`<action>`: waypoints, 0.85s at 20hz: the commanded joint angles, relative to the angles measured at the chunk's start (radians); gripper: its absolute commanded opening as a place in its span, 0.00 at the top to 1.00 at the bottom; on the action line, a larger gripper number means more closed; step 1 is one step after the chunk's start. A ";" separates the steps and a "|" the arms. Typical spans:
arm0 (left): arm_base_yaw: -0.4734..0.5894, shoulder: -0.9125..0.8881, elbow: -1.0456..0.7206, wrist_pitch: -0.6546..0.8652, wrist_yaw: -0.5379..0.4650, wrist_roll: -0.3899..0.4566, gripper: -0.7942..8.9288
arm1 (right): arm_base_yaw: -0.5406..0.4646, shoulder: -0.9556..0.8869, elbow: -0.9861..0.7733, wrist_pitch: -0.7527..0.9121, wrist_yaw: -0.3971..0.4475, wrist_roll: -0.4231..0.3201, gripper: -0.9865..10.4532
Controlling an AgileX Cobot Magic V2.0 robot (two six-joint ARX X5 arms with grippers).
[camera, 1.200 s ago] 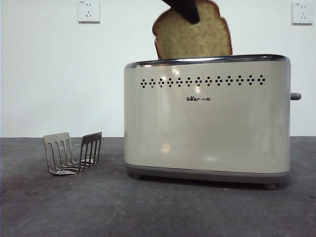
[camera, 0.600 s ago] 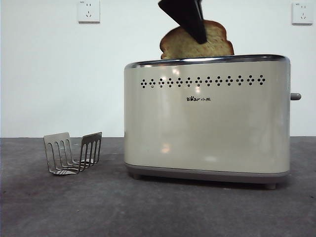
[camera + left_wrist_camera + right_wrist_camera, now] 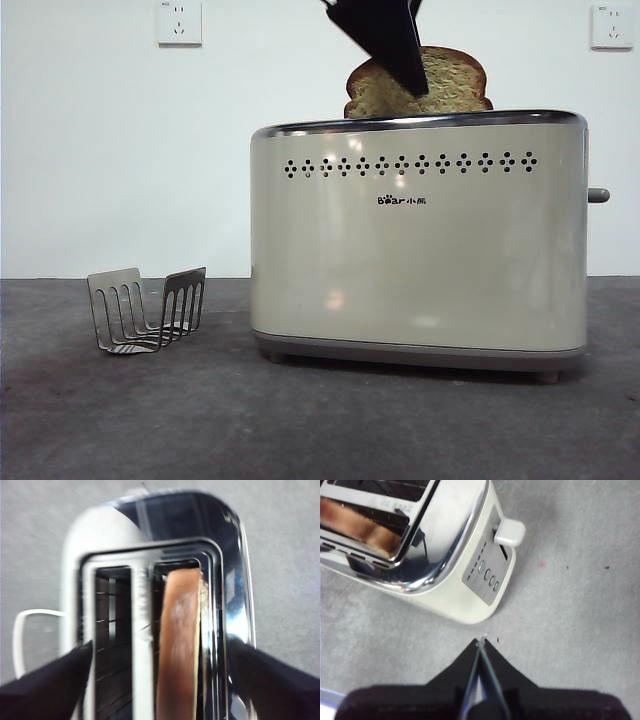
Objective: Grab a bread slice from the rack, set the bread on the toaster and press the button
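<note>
The toaster (image 3: 418, 235) bears the word "Bear" in dark letters on its cream front, followed by two small characters too fine to read, just below a row of dot-pattern holes; on the wall behind, two white sockets (image 3: 179, 22) carry tiny markings that cannot be made out. The toaster stands with its long side facing the front camera, its chrome top running left to right, and the grey button (image 3: 598, 195) sticks out of its narrow right end. The slice of bread (image 3: 440, 83) stands upright on edge in one of the two slots, its rounded crust uppermost and its broad speckled face toward the front camera, so that its long axis lies along the slot and the toaster's length; only its upper part shows above the chrome rim. In the left wrist view the slice of bread (image 3: 180, 645) is seen edge-on, a brown crust band filling one slot while the other slot beside it is dark. The left gripper (image 3: 161, 680) hangs over the toaster's top with its jaws spread wide, one on either side of both slots, touching neither the crust nor the chrome as far as the blurred view shows. The right gripper (image 3: 481, 647) waits over the table near the toaster's button end, its jaws pressed together with nothing between them. The rack (image 3: 146, 308) stands on the dark table (image 3: 120, 420) well to the left of the toaster, holding nothing.
</note>
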 commanded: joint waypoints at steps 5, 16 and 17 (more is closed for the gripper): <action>0.000 -0.219 -0.005 -0.006 0.003 -0.443 0.45 | 0.000 0.008 0.005 0.036 0.006 -0.001 0.92; 0.034 -0.425 -0.009 -0.150 0.009 -0.887 0.93 | -0.115 0.291 0.005 0.338 -0.332 0.157 0.92; 0.034 -0.442 -0.020 -0.150 0.009 -0.887 0.93 | -0.127 0.316 0.005 0.352 -0.342 0.156 0.92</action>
